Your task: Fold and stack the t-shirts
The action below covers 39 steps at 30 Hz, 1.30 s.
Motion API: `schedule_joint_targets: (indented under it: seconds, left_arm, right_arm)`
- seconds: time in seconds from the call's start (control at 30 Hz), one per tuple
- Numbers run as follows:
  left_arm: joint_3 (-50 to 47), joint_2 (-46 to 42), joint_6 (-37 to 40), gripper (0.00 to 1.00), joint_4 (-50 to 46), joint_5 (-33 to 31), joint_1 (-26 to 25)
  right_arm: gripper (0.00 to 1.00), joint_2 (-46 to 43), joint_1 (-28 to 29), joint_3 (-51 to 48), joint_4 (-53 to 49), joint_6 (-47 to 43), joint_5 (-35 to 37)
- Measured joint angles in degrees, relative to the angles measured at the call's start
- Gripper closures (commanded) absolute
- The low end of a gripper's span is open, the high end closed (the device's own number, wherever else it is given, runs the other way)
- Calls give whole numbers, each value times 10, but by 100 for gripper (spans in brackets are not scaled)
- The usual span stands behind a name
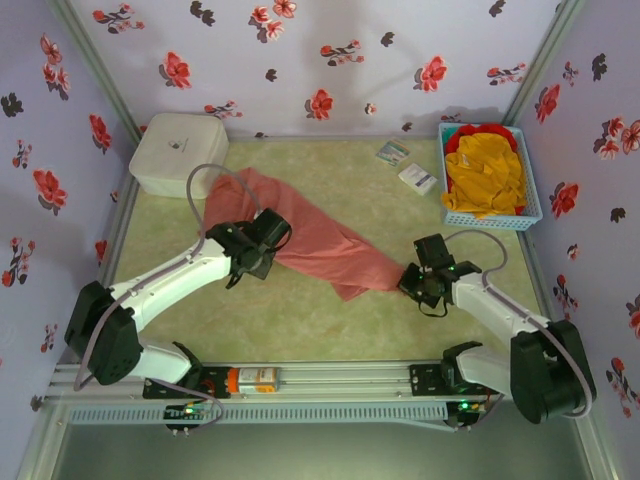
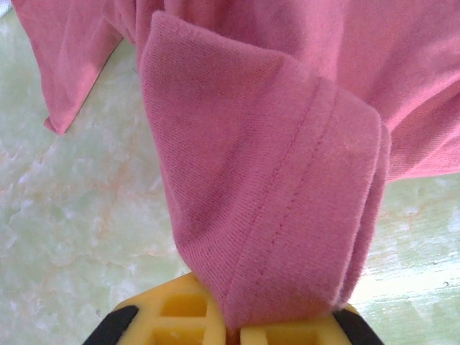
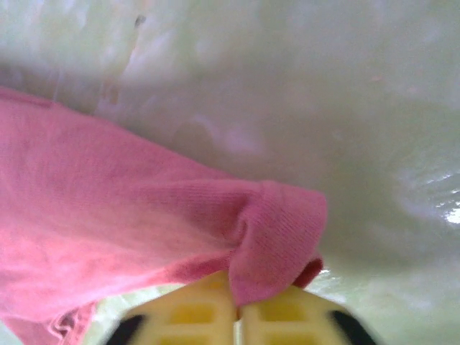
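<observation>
A salmon-pink t-shirt (image 1: pixel 300 235) lies stretched in a crumpled diagonal band across the green mat, from back left to front right. My left gripper (image 1: pixel 262 247) is shut on its near-left edge; in the left wrist view a hemmed fold of the pink t-shirt (image 2: pixel 266 194) rises out of the yellow jaws at my left gripper (image 2: pixel 233 332). My right gripper (image 1: pixel 410 281) is shut on the shirt's right tip; the right wrist view has a bunched corner of the pink t-shirt (image 3: pixel 277 244) pinched at my right gripper (image 3: pixel 238 310). Yellow and red t-shirts (image 1: pixel 485 175) fill a blue basket (image 1: pixel 532 205) at back right.
A white rounded-square box (image 1: pixel 178 152) stands at the back left, touching the shirt's far end. Two small cards (image 1: pixel 405 165) lie near the basket. Floral walls close in the green mat (image 1: pixel 330 325) on three sides.
</observation>
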Motion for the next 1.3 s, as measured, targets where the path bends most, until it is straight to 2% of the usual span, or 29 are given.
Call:
schedule_joint_targets:
  seconds: [0.13, 0.3, 0.47, 0.57, 0.7, 0.9, 1.13, 1.3]
  left_arm:
    - [-9, 0, -3, 78, 1, 1, 3]
    - [-21, 4, -3, 76, 9, 18, 26]
    - [-38, 14, -3, 77, 25, 37, 43]
    - [-40, 26, -4, 71, 30, 50, 43]
    - [-59, 28, -20, 54, 42, 86, 43]
    - [-129, 29, -70, 44, 60, 127, 43]
    - [-149, 29, -120, 45, 96, 146, 57]
    - [-158, 31, -143, 54, 146, 154, 70]
  right_arm:
    - [100, -26, -33, 17, -42, -15, 16]
    - [100, -47, -83, 42, -71, -40, 29]
    - [100, -35, -95, 45, -82, -57, 29]
    - [100, -26, -97, 45, -82, -65, 28]
    - [100, -20, -100, 47, -82, -73, 29]
    - [100, -19, -102, 53, -82, -80, 29]
    - [100, -17, -104, 53, -82, -81, 28]
    - [100, -17, -105, 53, -82, -81, 27]
